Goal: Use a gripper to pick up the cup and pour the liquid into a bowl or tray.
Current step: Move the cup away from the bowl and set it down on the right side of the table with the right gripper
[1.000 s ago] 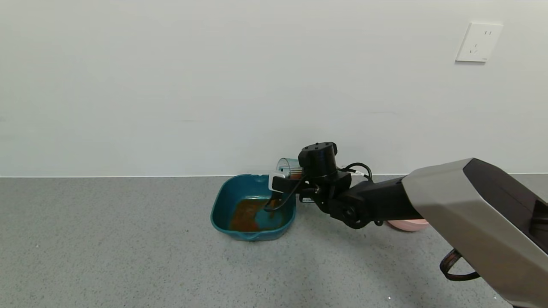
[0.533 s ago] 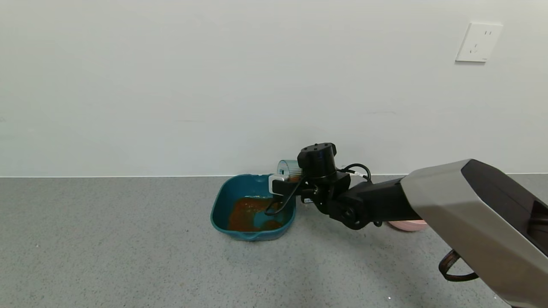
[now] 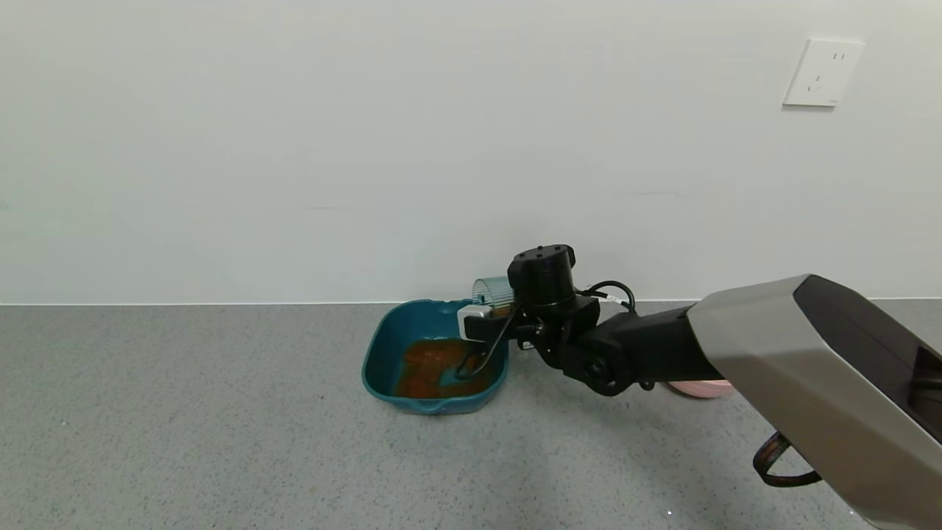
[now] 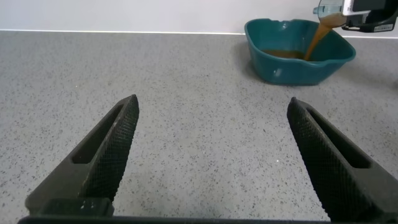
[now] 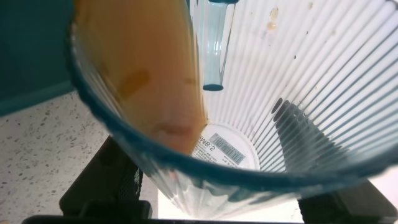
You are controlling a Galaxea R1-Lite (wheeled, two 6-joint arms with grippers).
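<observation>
Head view: right tool (image 3: 491, 313) pinches tipped cup (image 3: 491, 291) over teal tray's (image 3: 383, 346) right rim, liquid (image 4: 316, 38) streaming in; left tool (image 4: 211, 162) spread above bare counter (image 3: 184, 412).

Cup (image 3: 491, 291) tipped over teal tray (image 3: 383, 353).
Ribbed, clear; brown liquid (image 4: 316, 38) streams into tray, pooling.

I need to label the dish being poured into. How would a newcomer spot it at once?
Look along the grey counter to the foot of the white wall. The teal tray sits there, left of the pink bowl. Unlike that bowl, it is rounded-square and holds reddish-brown liquid.
</observation>
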